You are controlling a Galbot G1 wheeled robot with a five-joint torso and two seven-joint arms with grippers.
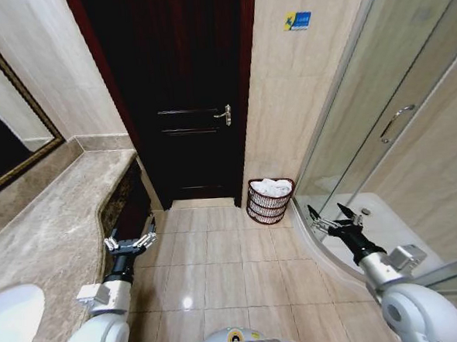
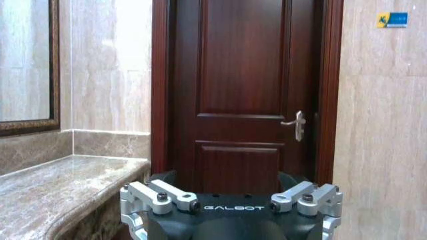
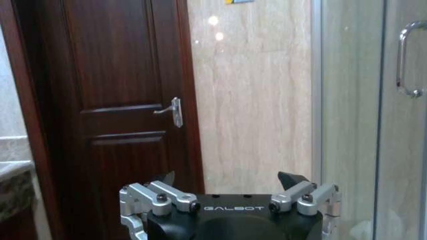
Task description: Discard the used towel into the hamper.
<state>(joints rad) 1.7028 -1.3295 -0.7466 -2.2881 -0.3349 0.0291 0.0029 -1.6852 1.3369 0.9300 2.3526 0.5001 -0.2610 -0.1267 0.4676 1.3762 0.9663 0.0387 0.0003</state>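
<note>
The small reddish-brown open-weave wire hamper (image 1: pixel 271 201) stands on the beige tiled floor (image 1: pixel 218 257) just right of the frame's centre, its flat back against the pale marble wall (image 1: pixel 286 98) beside the dark wooden door (image 1: pixel 189 103), out of the walkway and close to the glass shower enclosure (image 1: pixel 397 130). A crumpled white towel (image 1: pixel 272 187) already lies in its open top, so the discarding looks done.

Both arms are held low and forward, well apart from the hamper, as if parked clear of it. The left gripper (image 1: pixel 130 242) sits at lower left beside the edge of the mottled marble vanity surface (image 1: pixel 53 220), its fingers spread and holding nothing. The right gripper (image 1: pixel 327 216) sits at lower right, in front of the shower's curved base, fingers likewise spread and empty. In the wrist views each gripper (image 2: pixel 231 192) (image 3: pixel 230 187) points toward the door.
</note>
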